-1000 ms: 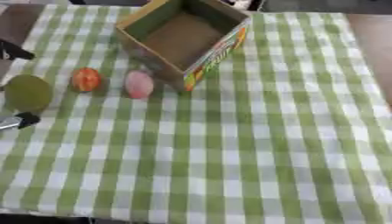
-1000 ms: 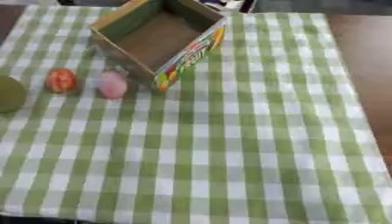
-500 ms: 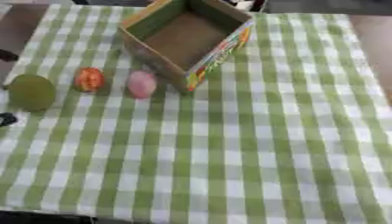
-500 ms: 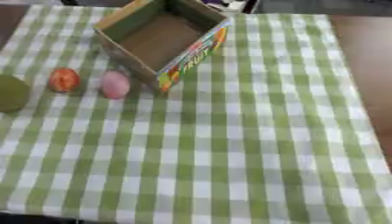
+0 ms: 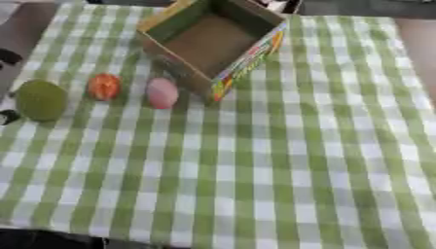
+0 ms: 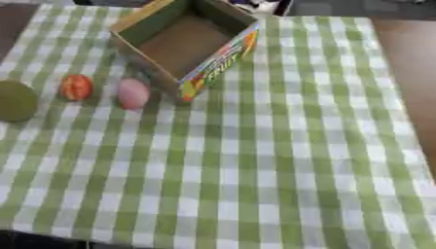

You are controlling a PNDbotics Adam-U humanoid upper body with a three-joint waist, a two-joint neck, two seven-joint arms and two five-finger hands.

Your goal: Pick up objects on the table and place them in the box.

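At the far left edge of my left eye view I see a small dark bit with a pale tip, which may be part of my left hand (image 5: 7, 116); I cannot tell how its fingers stand. Just beside it on the green-and-white checked surface (image 5: 281, 160) lies a round olive-green object (image 5: 40, 99). To its right sits a smaller orange-red object (image 5: 105, 86), then a pink egg-shaped object (image 5: 162, 92), the three in a row and apart from one another. Just right of the pink one stands the open cardboard box (image 5: 213, 44), its colourful printed side facing me, nothing visible inside. My right hand shows in neither view.
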